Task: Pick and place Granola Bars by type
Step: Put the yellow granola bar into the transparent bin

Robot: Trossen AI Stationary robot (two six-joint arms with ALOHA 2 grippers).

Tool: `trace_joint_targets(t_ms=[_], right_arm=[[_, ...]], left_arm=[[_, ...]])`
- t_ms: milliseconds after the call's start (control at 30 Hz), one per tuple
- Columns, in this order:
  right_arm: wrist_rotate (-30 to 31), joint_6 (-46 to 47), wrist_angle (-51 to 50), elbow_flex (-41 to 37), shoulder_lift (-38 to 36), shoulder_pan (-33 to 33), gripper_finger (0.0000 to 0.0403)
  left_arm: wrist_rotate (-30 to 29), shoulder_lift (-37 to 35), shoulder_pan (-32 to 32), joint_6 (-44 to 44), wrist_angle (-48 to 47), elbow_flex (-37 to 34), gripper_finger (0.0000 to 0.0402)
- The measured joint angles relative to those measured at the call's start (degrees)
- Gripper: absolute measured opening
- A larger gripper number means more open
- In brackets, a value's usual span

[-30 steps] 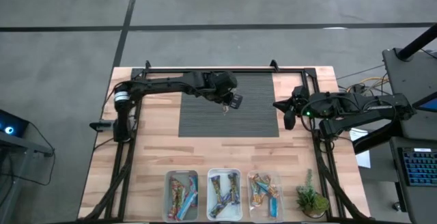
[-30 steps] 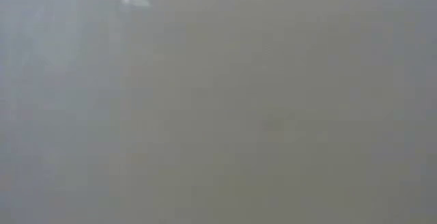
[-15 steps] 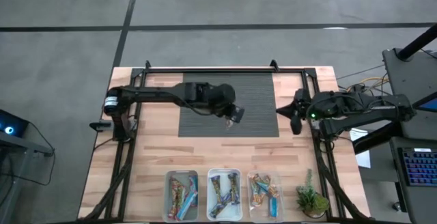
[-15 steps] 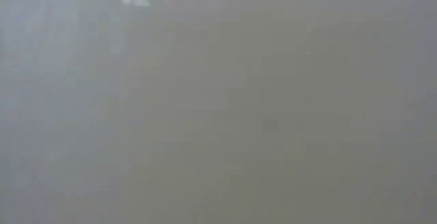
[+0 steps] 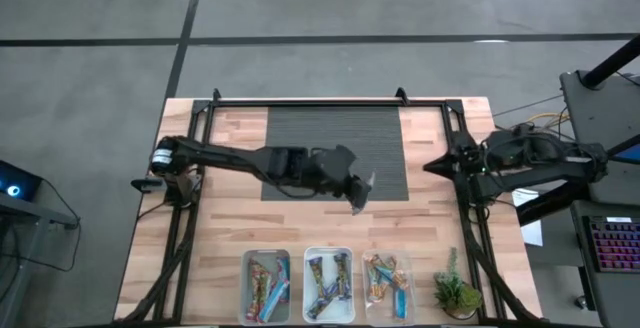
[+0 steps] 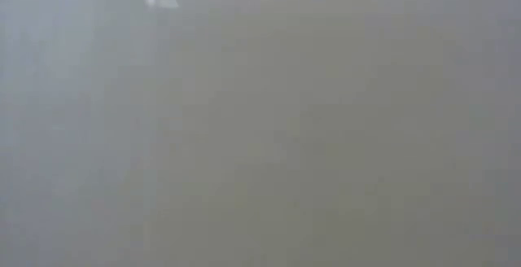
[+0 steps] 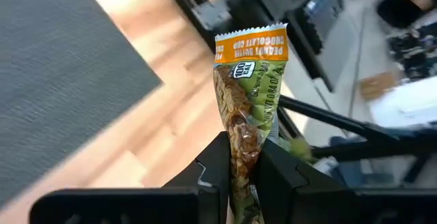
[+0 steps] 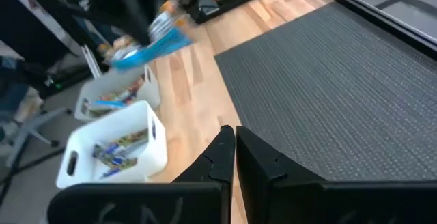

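One orange-topped green-wrapped granola bar (image 7: 249, 108) we are gripping in left end effector (image 7: 239, 166) above wooden desk (image 5: 230, 223); right end effector (image 8: 232, 152) waiting closed, empty.

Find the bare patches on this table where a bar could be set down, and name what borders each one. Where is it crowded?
Bare: the dark mat; the wood strip between it and the three bins; the wood left of the bins. Crowded: the bins, full of bars, with the plant beside them.
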Motion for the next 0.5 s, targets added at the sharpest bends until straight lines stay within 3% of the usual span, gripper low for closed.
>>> trace_joint_targets(t_ms=[267,500], right_arm=[[1.69,1.55,-1.06,0.02,-0.64,0.00,0.0008],[3.49,1.61,-1.60,0.02,0.26,-0.02,0.0009]], left_arm=[[-3.71,0.61,-8.16,-4.34,2.23,-0.01,0.0039],[-11.54,3.23,-16.91,-11.46,6.72,0.01,0.0039]])
